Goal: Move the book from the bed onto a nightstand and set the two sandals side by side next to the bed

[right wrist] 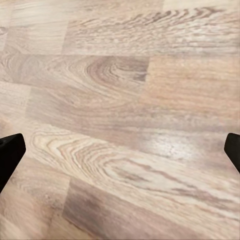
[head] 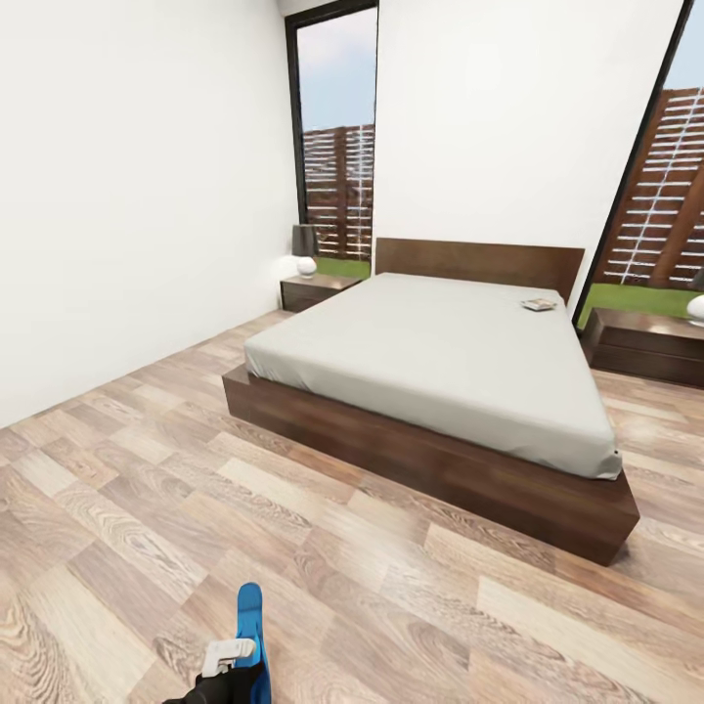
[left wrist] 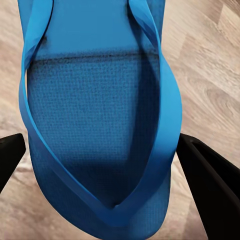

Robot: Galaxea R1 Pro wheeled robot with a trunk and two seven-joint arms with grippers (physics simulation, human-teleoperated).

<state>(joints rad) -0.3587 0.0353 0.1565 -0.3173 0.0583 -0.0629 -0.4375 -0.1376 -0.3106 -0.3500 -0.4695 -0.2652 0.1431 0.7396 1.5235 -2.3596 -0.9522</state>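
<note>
Bed (head: 430, 372): centre-right, headboard against far wall. Book (head: 539, 304): on mattress, far right corner. Nightstands: one far left (head: 315, 288), one far right (head: 645, 342), each beside the bed. Sandal (left wrist: 95, 115): blue, grasped between the left gripper (left wrist: 100, 165) fingers, near, over plank floor (right wrist: 120, 100). Right gripper (right wrist: 120, 150): fingertips spread wide, apparently released.

A bright blue sandal (left wrist: 97, 115) sits gripped in the left hand (head: 233, 657), heel pointing ahead. Far beyond it, the book (head: 539, 304) lies flat on the bed (head: 430, 352) near the headboard, nightstands (head: 315, 289) flanking.
</note>
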